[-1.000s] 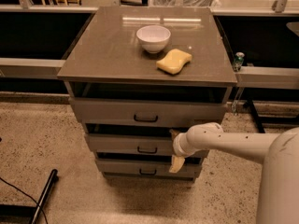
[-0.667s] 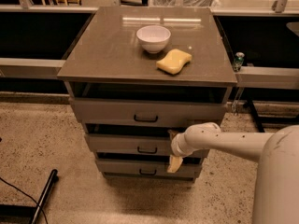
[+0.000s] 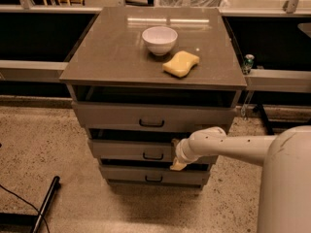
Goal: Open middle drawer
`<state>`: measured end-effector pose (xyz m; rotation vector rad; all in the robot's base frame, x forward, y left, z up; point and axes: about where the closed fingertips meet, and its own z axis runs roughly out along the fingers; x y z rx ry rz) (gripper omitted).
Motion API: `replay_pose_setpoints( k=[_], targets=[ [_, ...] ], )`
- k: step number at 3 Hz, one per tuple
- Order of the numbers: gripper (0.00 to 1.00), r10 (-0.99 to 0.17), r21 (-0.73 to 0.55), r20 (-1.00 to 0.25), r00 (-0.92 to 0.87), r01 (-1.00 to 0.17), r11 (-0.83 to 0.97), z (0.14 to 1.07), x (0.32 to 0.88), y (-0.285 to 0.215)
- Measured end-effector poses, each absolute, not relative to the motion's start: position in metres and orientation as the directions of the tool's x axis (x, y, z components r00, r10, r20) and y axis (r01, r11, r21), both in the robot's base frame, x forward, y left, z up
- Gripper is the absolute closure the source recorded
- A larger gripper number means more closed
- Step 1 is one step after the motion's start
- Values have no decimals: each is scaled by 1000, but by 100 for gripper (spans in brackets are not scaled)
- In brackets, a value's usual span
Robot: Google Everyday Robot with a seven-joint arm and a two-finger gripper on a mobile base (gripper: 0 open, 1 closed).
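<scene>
The grey-beige cabinet has three drawers. The middle drawer [image 3: 126, 149] has a flat front and a small dark pull handle [image 3: 153, 156]. My white arm reaches in from the right. My gripper [image 3: 176, 154] is against the middle drawer's front, just right of the handle, with one yellowish fingertip [image 3: 177, 166] hanging below the drawer's lower edge. The top drawer [image 3: 112, 115] and the lowest drawer [image 3: 121, 174] stand above and below it.
A white bowl [image 3: 159, 39] and a yellow sponge [image 3: 181, 63] lie on the cabinet top [image 3: 107, 52]. A black cable and stand foot [image 3: 43, 205] lie on the speckled floor at the lower left. Dark counters flank the cabinet.
My gripper has shifted slightly left along the middle drawer's front, toward the handle. The drawers have not visibly moved.
</scene>
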<state>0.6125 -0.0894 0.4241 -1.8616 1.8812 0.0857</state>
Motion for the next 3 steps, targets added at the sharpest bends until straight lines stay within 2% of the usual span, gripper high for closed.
replay_pose_setpoints(
  k=[1, 2, 3],
  targets=[
    [43, -925, -282, -378, 44, -957, 70, 428, 607, -92],
    [57, -925, -280, -378, 42, -957, 71, 429, 607, -93],
    [51, -917, -248, -396, 44, -967, 61, 427, 599, -95]
  ],
)
